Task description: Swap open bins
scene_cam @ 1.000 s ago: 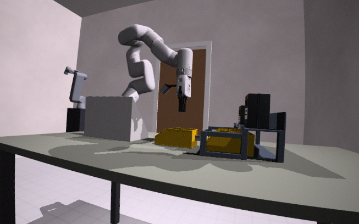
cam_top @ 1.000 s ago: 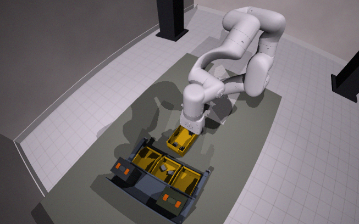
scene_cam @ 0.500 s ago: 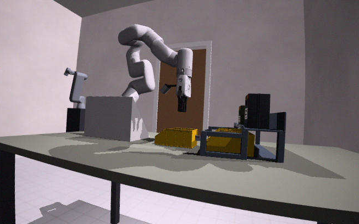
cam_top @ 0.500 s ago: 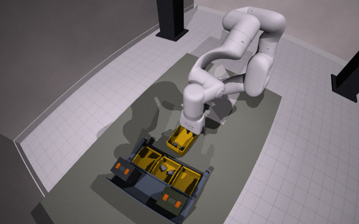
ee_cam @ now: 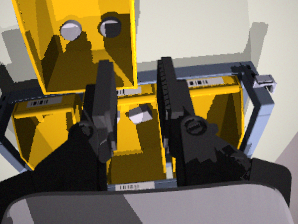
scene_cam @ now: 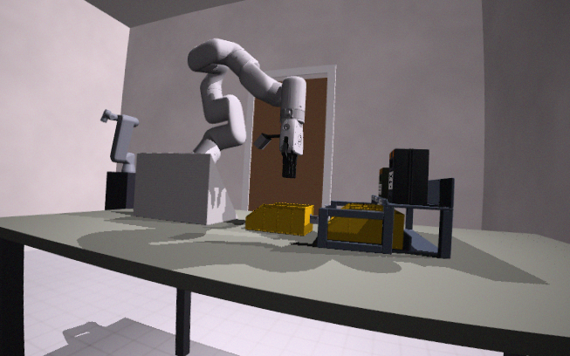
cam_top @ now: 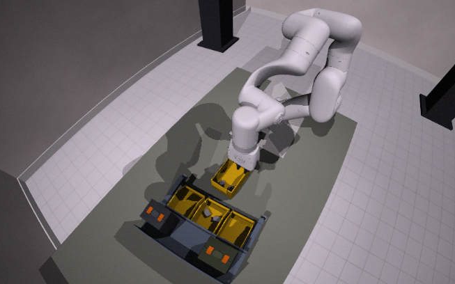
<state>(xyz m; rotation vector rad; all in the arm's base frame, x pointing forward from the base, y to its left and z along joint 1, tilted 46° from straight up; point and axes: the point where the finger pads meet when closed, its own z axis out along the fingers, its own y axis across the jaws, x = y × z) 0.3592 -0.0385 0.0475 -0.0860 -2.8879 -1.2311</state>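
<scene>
a grey-green table top [scene_cam: 477, 283] on dark legs is standing in a room with pale tiled floor [cam_top: 398, 176], mauve walls and a brown door [scene_cam: 264, 176] in a white frame. the white arm [cam_top: 292, 60] is rising from a grey block [scene_cam: 176, 188] at the far end of the table and is bending over so that the gripper [scene_cam: 289, 170] is hanging point-down, well above the yellow bin on the table [scene_cam: 280, 218]. its fingers are standing partly apart with nothing between them. that bin is sitting flat on the table just in front of the shelf [scene_cam: 386, 221], holding two small grey parts [ee_cam: 71, 30]. three yellow bins are sitting side by side in the shelf; the middle bin [cam_top: 209, 215] is carrying parts, while the left slot's bin [cam_top: 184, 200] and the right slot's bin [cam_top: 235, 229] are looking empty. two dark boxes with orange tabs [cam_top: 158, 216] are resting on the shelf's upper board.
</scene>
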